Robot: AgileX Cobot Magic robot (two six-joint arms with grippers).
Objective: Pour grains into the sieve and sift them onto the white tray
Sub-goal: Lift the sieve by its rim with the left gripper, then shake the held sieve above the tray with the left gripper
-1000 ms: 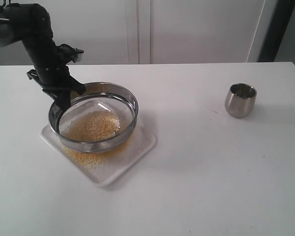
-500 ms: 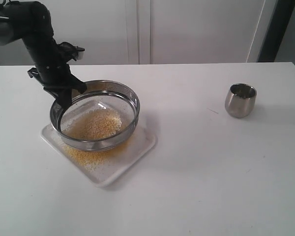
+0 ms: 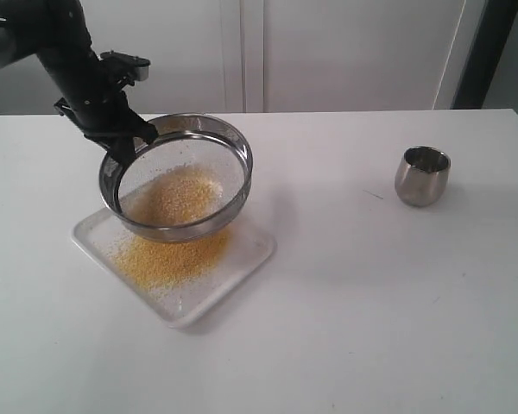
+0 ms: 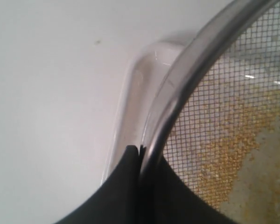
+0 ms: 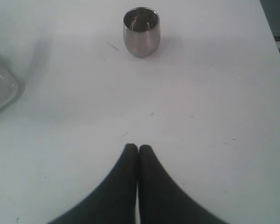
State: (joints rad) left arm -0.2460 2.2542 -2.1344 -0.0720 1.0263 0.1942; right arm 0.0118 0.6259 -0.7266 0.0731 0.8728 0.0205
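While the left gripper [image 3: 121, 142] is clamped on the shiny steel rim of the sieve [image 3: 244, 164], one jaw inside and one outside, the sieve hangs tilted over the white tray [image 3: 242, 250] and looks lifted clear of it. Sifting is the step in hand. The pouring seems done, since the small steel cup [image 3: 422, 176] stands upright well apart on the table [image 3: 371, 302] and looks empty.

A loose mound of grains [image 3: 177, 194] lies on the mesh, yellow and fine with paler bits on top. A flat scatter of the same yellow covers the tray below. The next move, I judge, calls for small side-to-side shakes with the sieve kept over the tray and closer to level. As it is tilted, the mound could slide toward the low side and spill over the rim onto the table.

The mesh is a fine square wire weave and the band around it is smooth and bright. The tray is glossy white with rounded corners and a low lip. The cup is rounded steel.

The right gripper [image 5: 138, 149] is closed on nothing, above bare table near the cup
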